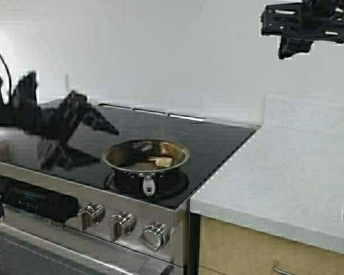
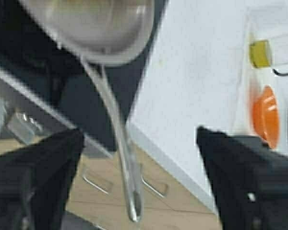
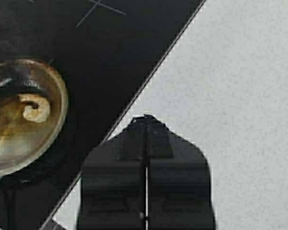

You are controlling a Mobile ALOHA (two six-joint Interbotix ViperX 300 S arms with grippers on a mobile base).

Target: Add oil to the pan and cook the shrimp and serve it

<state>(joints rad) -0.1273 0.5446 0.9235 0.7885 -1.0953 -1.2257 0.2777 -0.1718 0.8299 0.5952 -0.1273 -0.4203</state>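
One shrimp (image 1: 163, 161) curled inside pan (image 1: 146, 153), pan sitting on front burner of black stovetop (image 1: 218, 143), handle facing knobs (image 1: 121, 223). Left gripper (image 1: 97, 121) hovering just left of pan, jaws spread wide, holding nothing. Pale surface (image 1: 286, 166) off to right. Right gripper (image 3: 145, 120) up high over it, jaws pressed together, empty.

We see even, bright light, with pale glare streaks along the back of the black cooktop (image 1: 178, 134). The left gripper (image 1: 100, 121) smears with motion blur, and its fingers (image 2: 36, 182) sit out of focus close up.
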